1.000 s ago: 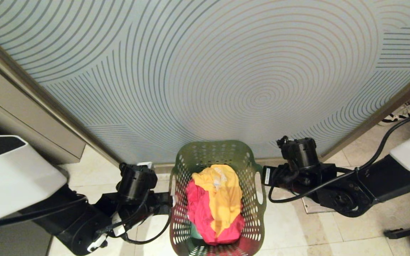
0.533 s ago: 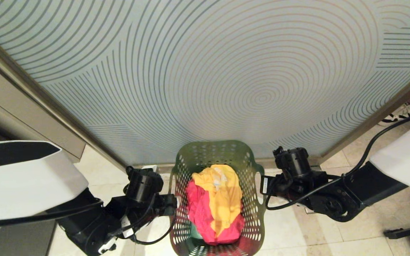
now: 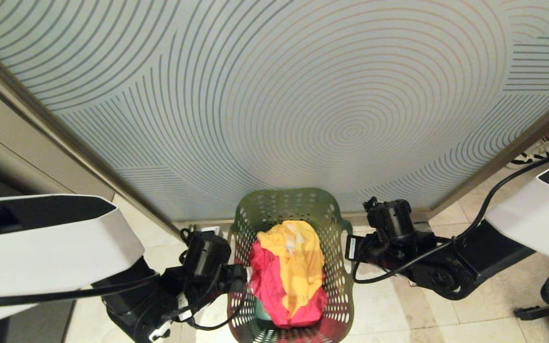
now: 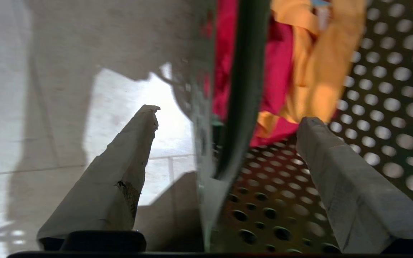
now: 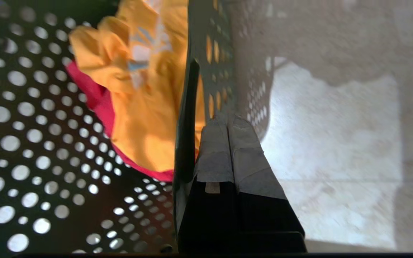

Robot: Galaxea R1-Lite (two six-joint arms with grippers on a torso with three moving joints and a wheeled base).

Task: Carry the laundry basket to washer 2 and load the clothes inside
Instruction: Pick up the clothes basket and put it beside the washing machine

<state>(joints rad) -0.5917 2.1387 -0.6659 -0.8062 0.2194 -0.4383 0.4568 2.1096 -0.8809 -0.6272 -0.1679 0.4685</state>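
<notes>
The green laundry basket (image 3: pixel 284 193) stands on the tiled floor between my arms. In it lie the clothes: a yellow garment (image 3: pixel 298 257) over a pink-red one (image 3: pixel 267 281). My left gripper (image 3: pixel 245 281) is open and straddles the basket's left rim (image 4: pixel 246 71), one finger (image 4: pixel 127 157) outside the wall and the other (image 4: pixel 335 168) inside. My right gripper (image 5: pixel 224 118) is shut on nothing, pointing down just outside the right rim (image 5: pixel 186 125), close against the holed wall near the oval handle (image 3: pixel 350 247). Washer 2 is out of view.
A frosted glass panel (image 3: pixel 274 95) with curved line patterns rises right behind the basket, framed by metal strips. A beige cabinet (image 3: pixel 17 157) is at the left. A person's shoe (image 3: pixel 536 152) shows at the far right, and a black stand foot (image 3: pixel 546 312) at the lower right.
Both arms have closed in on the basket. The left gripper has come over the left rim; the right gripper has moved up to the right wall. Basket and clothes have not moved.
</notes>
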